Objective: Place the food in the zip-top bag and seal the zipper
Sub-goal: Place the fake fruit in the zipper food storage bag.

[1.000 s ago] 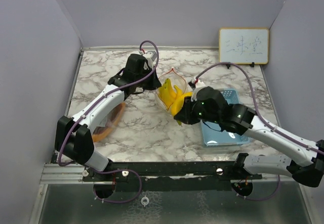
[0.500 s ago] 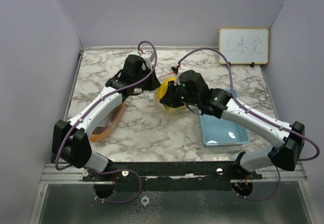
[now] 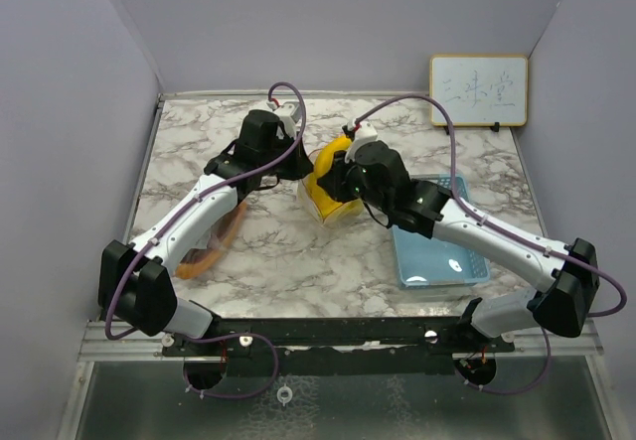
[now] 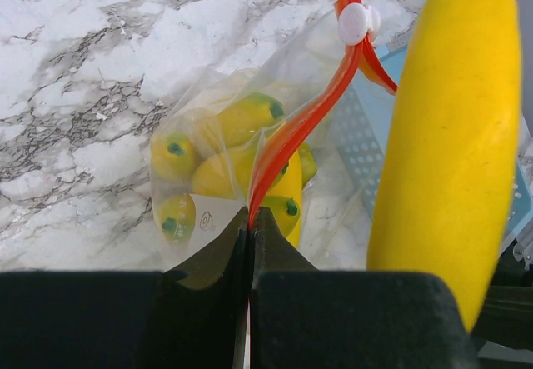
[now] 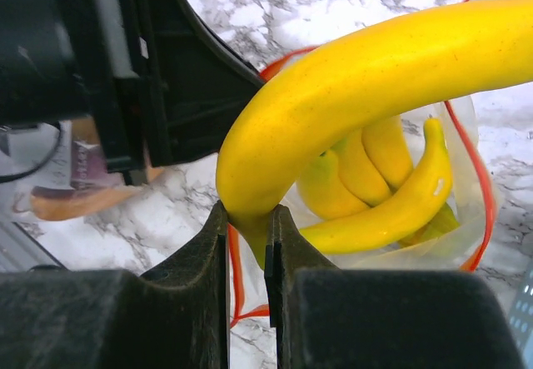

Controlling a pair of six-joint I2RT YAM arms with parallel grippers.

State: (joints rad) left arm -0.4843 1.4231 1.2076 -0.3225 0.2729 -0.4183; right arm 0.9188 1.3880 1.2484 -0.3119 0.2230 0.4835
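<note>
A clear zip-top bag (image 4: 198,127) with a red zipper strip (image 4: 300,127) and a white slider (image 4: 354,23) stands mid-table (image 3: 320,200). Several yellow bananas (image 5: 391,194) lie inside it. My left gripper (image 4: 251,219) is shut on the red zipper edge and holds the mouth up. My right gripper (image 5: 248,236) is shut on the stem end of another yellow banana (image 5: 358,77). That banana hangs over the bag's open mouth (image 3: 336,152), close beside the left gripper (image 3: 298,167). Under the left arm lies an orange tray (image 3: 214,243) on the marble.
A light blue plastic basket (image 3: 437,251) sits on the table right of the bag, under the right arm. A small whiteboard (image 3: 478,89) leans at the back right. Grey walls close in three sides of the marble table (image 3: 199,142).
The right arm moved toward the back of the table, carrying its banana over the bag's mouth. The left gripper kept its hold on the zipper edge and barely shifted.
</note>
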